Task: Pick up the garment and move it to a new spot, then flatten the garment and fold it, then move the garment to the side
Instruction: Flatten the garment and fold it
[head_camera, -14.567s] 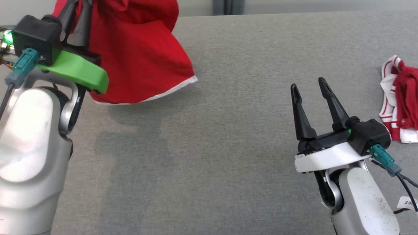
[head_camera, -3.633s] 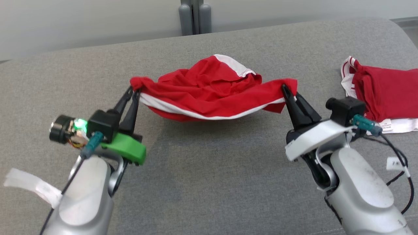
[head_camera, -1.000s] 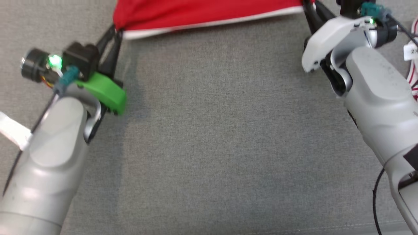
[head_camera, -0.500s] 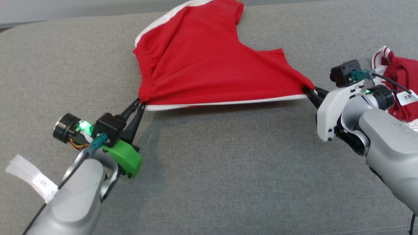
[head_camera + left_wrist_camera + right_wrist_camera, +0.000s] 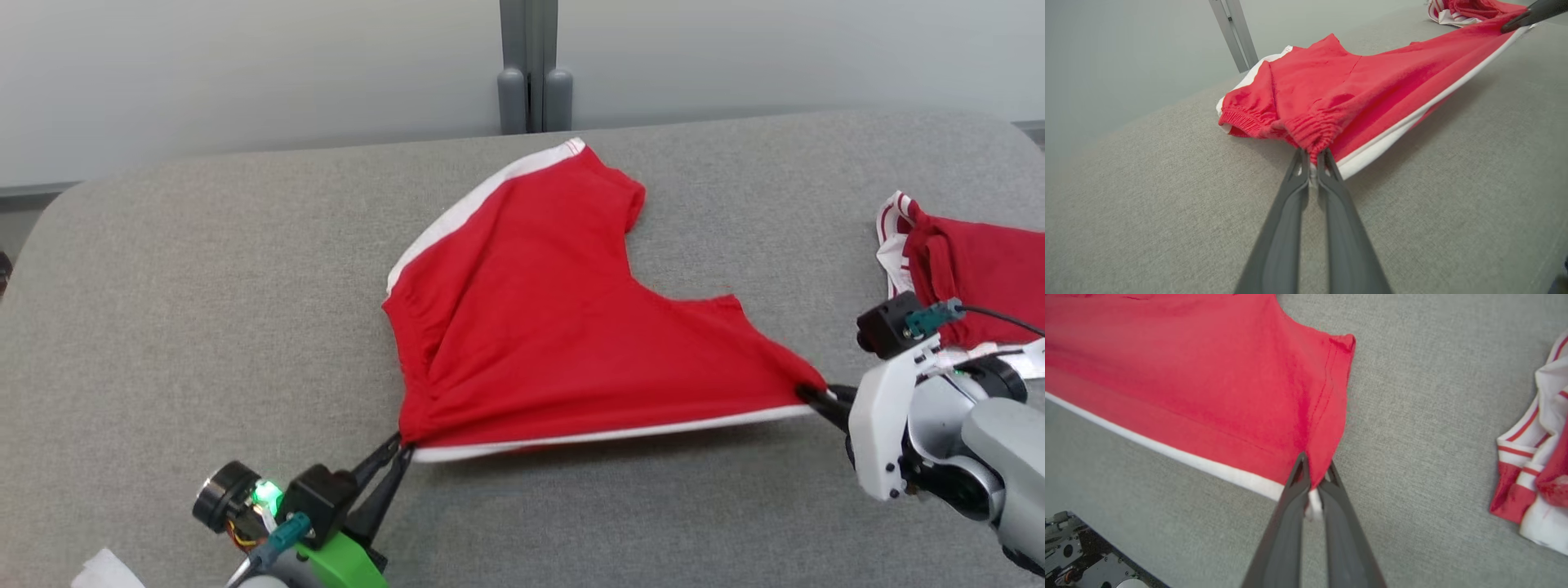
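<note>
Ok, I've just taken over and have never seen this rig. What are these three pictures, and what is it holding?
It's a two-armed robot; each arm ends in two long dark fingers. The wide picture comes from its head, looking down on a grey padded surface. The other two look along each gripper's fingers from the wrists. The left gripper is shut on the waistband corner of the red shorts, the right gripper on the other end of the same white-trimmed edge, stretching it between them. A second red and white garment lies crumpled at the right, untouched.
</note>
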Tool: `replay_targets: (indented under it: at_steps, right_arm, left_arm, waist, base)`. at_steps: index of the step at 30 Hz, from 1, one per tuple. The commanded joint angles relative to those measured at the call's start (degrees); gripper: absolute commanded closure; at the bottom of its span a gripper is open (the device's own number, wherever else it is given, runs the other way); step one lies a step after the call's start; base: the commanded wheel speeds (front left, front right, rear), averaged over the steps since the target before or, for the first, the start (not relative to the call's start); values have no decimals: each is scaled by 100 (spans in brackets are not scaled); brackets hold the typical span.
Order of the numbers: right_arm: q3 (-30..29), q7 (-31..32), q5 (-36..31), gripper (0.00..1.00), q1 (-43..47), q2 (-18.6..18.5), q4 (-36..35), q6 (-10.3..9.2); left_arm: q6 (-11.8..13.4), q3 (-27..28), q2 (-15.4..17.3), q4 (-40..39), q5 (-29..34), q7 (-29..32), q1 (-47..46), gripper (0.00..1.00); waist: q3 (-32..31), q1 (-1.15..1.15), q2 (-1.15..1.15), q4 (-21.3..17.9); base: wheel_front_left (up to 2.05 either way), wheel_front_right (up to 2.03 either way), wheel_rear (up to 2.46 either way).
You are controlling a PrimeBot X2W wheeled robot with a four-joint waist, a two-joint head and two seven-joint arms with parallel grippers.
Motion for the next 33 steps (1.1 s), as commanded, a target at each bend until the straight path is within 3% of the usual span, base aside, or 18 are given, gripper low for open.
replay_targets:
  at_steps: [1,8,12,21,33]
  right_arm:
    - [35,134,90,100,196,-258,-78,-26]
    - [-88,714,431,100,544,-961,-893,-26]
    - [-322,917,340,100,317,-1050,-1118,-26]
    - [-821,1746,46,100,-821,-710,-1128,-24]
    - [-1062,2852,-602,100,-2760,-147,-294,-19]
  left_arm:
    - [48,15,174,-91,-35,62,229,100]
    - [184,-70,393,-956,-190,467,842,100]
    - [303,40,426,-1283,-233,602,703,100]
    - [440,235,129,-1290,-197,618,-175,100]
    - [241,-10,-738,-53,-145,460,-1681,100]
  waist:
    - [-278,0,0,8]
    - [-419,0,0,92]
    - [-308,0,0,208]
    - [550,0,0,615]
    - [1873,0,0,1518]
  base:
    - [0,0,0]
    - [0,0,0]
    - [0,0,0]
    - [0,0,0]
    - [0,0,0]
